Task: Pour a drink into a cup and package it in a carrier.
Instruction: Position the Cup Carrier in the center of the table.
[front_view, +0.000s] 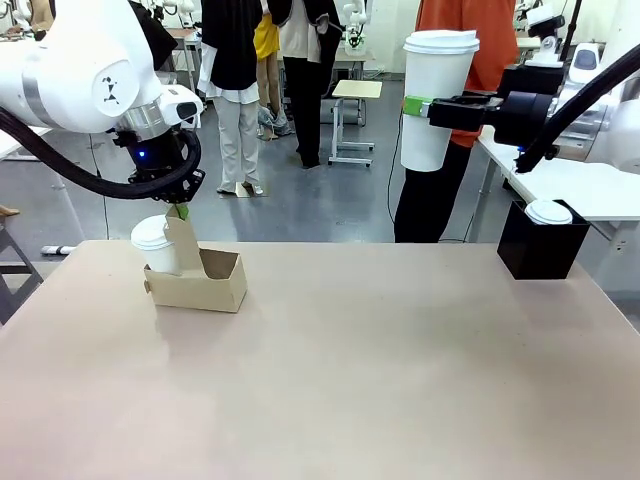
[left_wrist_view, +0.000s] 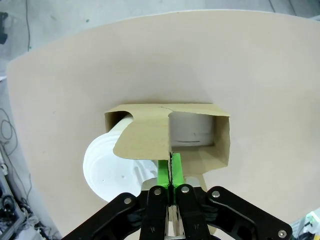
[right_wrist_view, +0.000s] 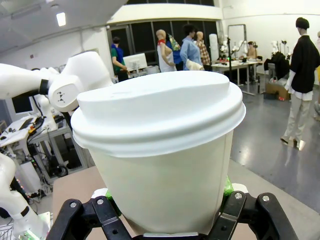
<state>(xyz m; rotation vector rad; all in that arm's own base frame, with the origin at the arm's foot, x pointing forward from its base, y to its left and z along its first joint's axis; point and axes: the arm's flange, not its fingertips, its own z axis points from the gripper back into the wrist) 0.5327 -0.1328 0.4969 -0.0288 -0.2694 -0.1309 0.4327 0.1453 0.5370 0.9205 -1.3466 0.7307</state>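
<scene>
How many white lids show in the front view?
3. One tops the tall cup held by the right gripper; one tops the small cup in the carrier; one lid sits on the black box at far right. Others may be hidden.

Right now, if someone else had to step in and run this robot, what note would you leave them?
Left gripper: shut on the carrier's upright handle panel; the carrier rests on the table.
Right gripper: shut on a tall lidded cup, held in the air.
Done: a small lidded cup stands in the carrier.
Left: probably the carrier gets moved next.
</scene>
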